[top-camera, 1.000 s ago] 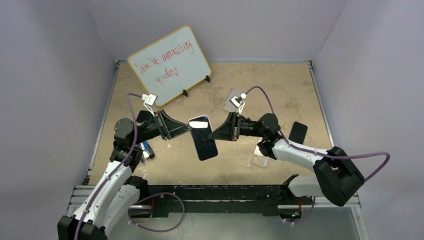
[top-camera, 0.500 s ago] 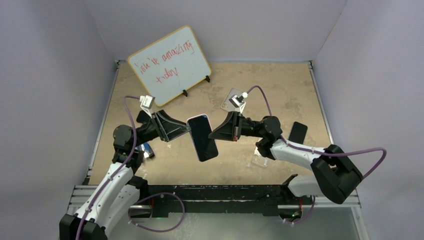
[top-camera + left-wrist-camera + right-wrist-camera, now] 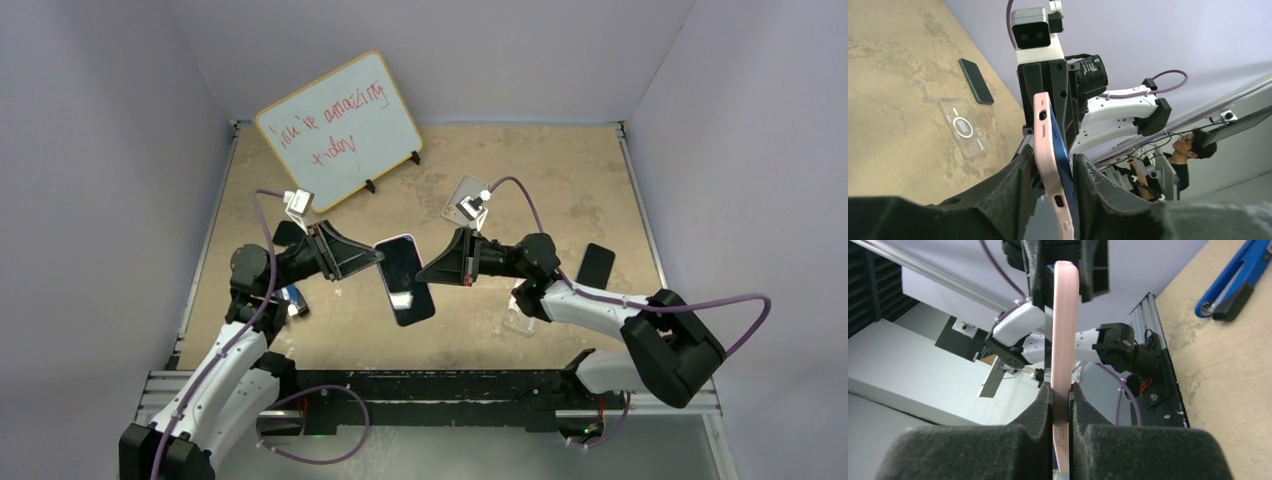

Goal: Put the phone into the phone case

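One phone is held in the air over the middle of the table, its long axis tilted and its glossy dark screen facing up towards the top camera. Its body is a thin slab with rounded corners. A smooth pink rim runs round the edge and has small oval cut-outs, with a blue face just behind it.

The left gripper meets the phone at its upper left edge. In the left wrist view its two black, rough-textured fingers stand apart on either side of the slab, not yet gripping it. The right gripper takes the opposite long edge. In the right wrist view its black foam-like pads are clenched tight on the pink rim, which shows edge-on as a narrow vertical band.

A clear phone case, a transparent rectangle with a white ring at its centre, lies flat on the table near the right arm. Just beyond it lies a second, dark handset, also flat.

The table top is sandy and mottled. A blue-handled tool rests on it beside the left arm. A whiteboard with a pale wooden frame and red handwriting stands tilted at the far left.
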{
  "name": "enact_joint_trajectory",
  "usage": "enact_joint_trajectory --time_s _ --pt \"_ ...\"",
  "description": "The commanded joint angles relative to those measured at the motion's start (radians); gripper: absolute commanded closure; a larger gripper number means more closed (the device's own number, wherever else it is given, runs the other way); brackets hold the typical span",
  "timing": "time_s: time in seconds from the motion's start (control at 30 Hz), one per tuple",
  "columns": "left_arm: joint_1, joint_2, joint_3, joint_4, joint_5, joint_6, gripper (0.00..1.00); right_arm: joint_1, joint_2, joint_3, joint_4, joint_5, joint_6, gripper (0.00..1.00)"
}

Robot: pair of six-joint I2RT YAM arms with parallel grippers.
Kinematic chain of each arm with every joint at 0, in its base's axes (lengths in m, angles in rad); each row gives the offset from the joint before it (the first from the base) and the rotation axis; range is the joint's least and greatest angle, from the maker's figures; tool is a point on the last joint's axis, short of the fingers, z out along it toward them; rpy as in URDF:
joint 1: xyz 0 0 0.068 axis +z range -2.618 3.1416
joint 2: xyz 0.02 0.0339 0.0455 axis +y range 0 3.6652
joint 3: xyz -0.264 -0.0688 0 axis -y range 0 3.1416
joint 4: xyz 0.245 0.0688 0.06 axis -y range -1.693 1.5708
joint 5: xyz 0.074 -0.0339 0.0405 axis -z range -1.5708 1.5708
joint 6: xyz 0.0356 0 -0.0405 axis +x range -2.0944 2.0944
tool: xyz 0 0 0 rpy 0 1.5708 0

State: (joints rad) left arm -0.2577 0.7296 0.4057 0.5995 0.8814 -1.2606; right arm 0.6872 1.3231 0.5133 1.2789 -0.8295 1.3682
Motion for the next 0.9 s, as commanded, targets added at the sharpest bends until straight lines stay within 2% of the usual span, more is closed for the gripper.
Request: enact_joint_trajectory --time_s 0.0,0.03,0.1,0.17,0.23,0.37,0.47,0.53,0.6,0.67,0.77,0.87 --pt "-0.002 0.015 0.086 -0.159 -0.027 0.117 0.75 0.005 -0.018 0.004 0.022 0.015 -0.041 1.0" --pt "-0.002 0.028 0.112 -0.231 -0.036 0.167 0.85 0.005 -0.018 0.006 0.017 0.015 -0.043 0.98" --pt "-0.002 0.047 0.151 -0.36 -0.046 0.249 0.98 0.005 -0.02 0.01 0.002 0.023 -0.049 0.84" --pt "-0.002 0.061 0.177 -0.443 -0.056 0.302 1.0 0.005 -0.024 0.018 -0.024 0.035 -0.058 0.71" --pt "-0.002 0.068 0.191 -0.479 -0.058 0.331 1.0 0.005 -0.024 0.03 -0.044 0.045 -0.07 0.67" --pt "-0.002 0.064 0.18 -0.453 -0.046 0.294 1.0 0.007 0.001 0.047 -0.049 0.055 -0.071 0.69" --pt "-0.002 0.065 0.16 -0.38 -0.009 0.227 0.99 0.008 0.024 0.046 0.008 0.067 -0.035 0.9" --pt "-0.002 0.067 0.156 -0.365 0.011 0.207 0.79 0.008 0.032 0.045 0.045 0.096 -0.009 1.0" --pt "-0.002 0.064 0.153 -0.365 0.024 0.198 0.62 0.008 0.037 0.047 0.07 0.127 0.016 1.0" --pt "-0.002 0.056 0.144 -0.367 0.031 0.195 0.51 0.008 0.042 0.047 0.095 0.155 0.04 1.0" --pt "-0.002 0.037 0.109 -0.364 0.036 0.179 0.45 0.006 0.064 0.039 0.179 0.199 0.099 1.0" --pt "-0.002 0.001 0.039 -0.264 0.051 0.097 0.44 0.006 0.095 0.036 0.274 0.231 0.155 1.0"
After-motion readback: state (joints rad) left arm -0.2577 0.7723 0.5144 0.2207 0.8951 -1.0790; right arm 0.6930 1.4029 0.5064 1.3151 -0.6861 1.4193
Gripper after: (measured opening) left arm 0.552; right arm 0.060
